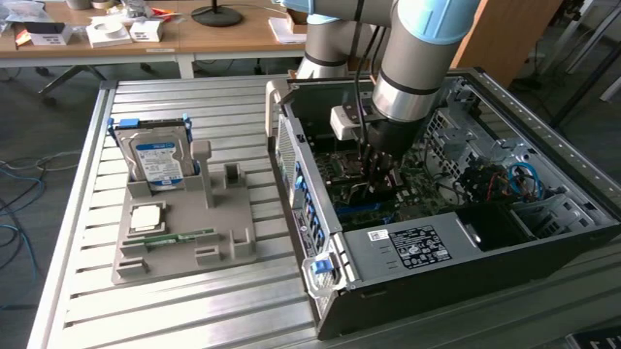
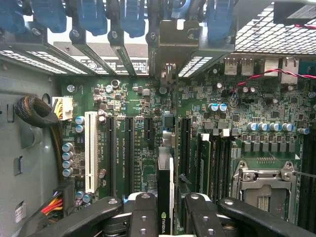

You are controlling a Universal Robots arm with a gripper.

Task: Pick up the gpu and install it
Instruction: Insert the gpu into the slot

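Note:
The gpu [image 2: 164, 182] appears edge-on between my fingers [image 2: 143, 215], a thin dark card with a green logo near my grip. Its silver end bracket [image 2: 173, 42] stands at the rear slot openings of the case. My gripper [image 2: 164, 219] is shut on the card's upper edge. The card stands upright over the green motherboard [image 2: 133, 98], in line with the long black slots [image 2: 129, 148]; whether it sits in a slot I cannot tell. In the exterior view my gripper [image 1: 380, 174] reaches down into the open computer case [image 1: 408, 247].
A white slot [image 2: 91, 150] and memory slots [image 2: 212, 158] flank the card, with the processor socket [image 2: 264, 185] beyond. Blue latches [image 2: 94, 15] line the rear. Outside the case a grey holder [image 1: 185, 240] carries a hard drive [image 1: 155, 156], a chip [image 1: 147, 217] and a memory stick [image 1: 179, 236].

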